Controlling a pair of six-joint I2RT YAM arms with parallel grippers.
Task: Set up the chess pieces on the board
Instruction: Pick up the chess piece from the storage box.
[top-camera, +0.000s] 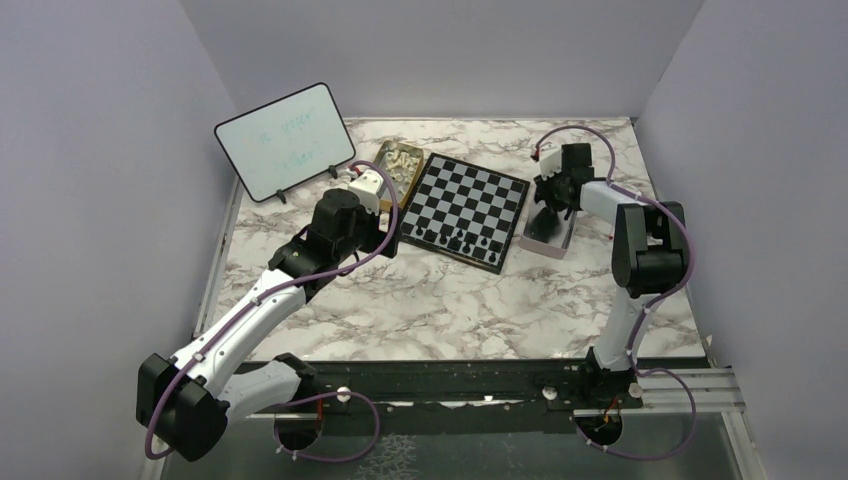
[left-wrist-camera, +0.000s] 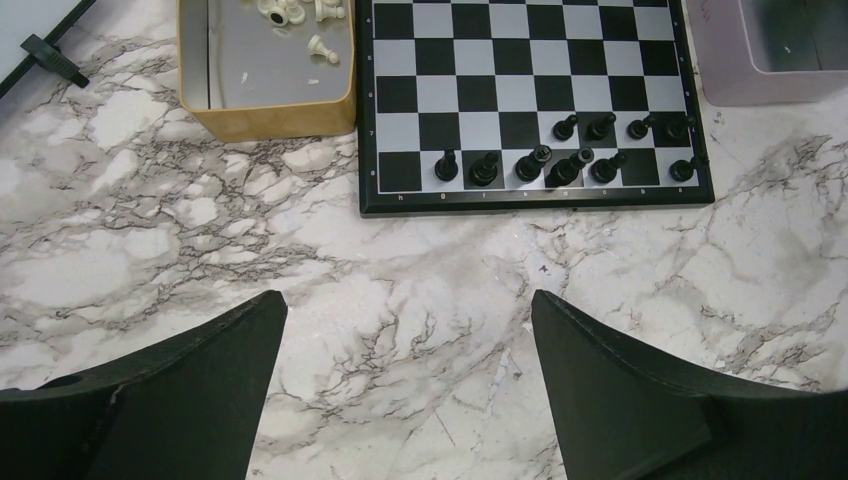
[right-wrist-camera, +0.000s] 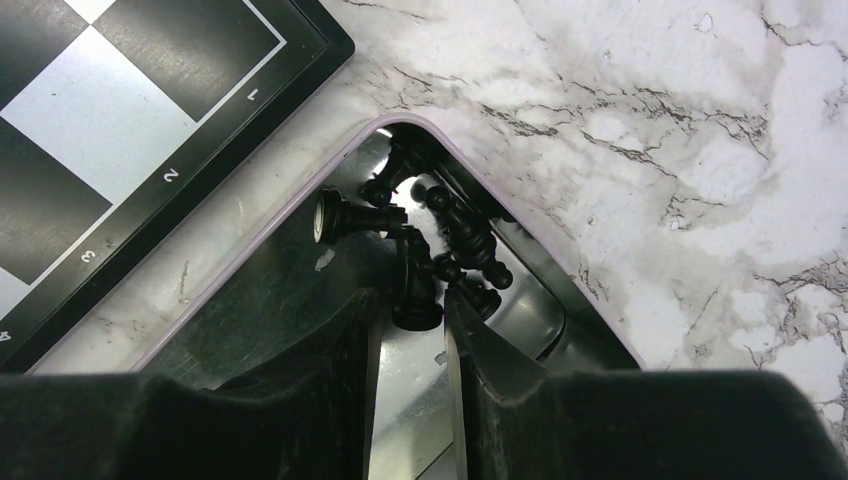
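Observation:
The chessboard (top-camera: 465, 205) lies at the back middle, with several black chess pieces (left-wrist-camera: 565, 165) standing on its two near rows. My left gripper (left-wrist-camera: 405, 305) is open and empty over bare marble in front of the board's near left corner (top-camera: 385, 235). My right gripper (right-wrist-camera: 412, 300) is down inside the pink tin (right-wrist-camera: 250, 245), right of the board. Its fingers are closing on the base of a black chess piece (right-wrist-camera: 415, 290) at the edge of a pile of several black pieces (right-wrist-camera: 465, 235). Cream-white pieces (left-wrist-camera: 290, 12) lie in the gold tin (left-wrist-camera: 270, 100).
A white dry-erase board (top-camera: 285, 140) stands propped at the back left, its foot near the gold tin. The pink tin (top-camera: 548, 235) sits just off the chessboard's right edge. Grey walls close in on three sides of the marble table (top-camera: 450, 300).

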